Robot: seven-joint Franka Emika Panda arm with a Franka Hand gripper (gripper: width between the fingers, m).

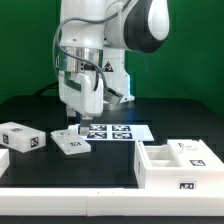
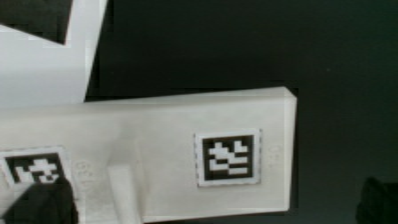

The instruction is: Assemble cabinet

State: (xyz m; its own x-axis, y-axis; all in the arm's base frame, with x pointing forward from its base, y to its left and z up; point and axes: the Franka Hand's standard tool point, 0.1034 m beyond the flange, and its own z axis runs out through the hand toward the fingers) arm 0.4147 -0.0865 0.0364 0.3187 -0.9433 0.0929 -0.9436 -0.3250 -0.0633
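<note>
Gripper [image 1: 72,120]: hangs low just beside the marker board [image 1: 112,131], off its edge toward the exterior view's left, directly over a small panel; its fingers stand wide apart
Small panel [image 1: 70,143]: lies flat on the table [image 1: 110,170], just beside the marker board on the exterior view's left; in the wrist view its top face fills only the lower left part of the frame, with a tag [image 2: 226,160] plainly readable
Cabinet [image 1: 175,163]: open white box, well apart from the marker board toward the exterior view's right, nearer the camera
Loose block [image 1: 22,137]: farther from the marker board than the small panel, on the exterior view's left
Likely step: a grasp of the small panel, judged from the gripper's place above it
Risk, off-centre grip: the panel is thin and flat, so a bite near one edge could let it pivot or slip
Risk, shoving: fingers landing on the face instead of astride it could push the panel onto the marker board
Risk, carry: the cabinet is far off, and a tilted panel may catch its wall
</note>
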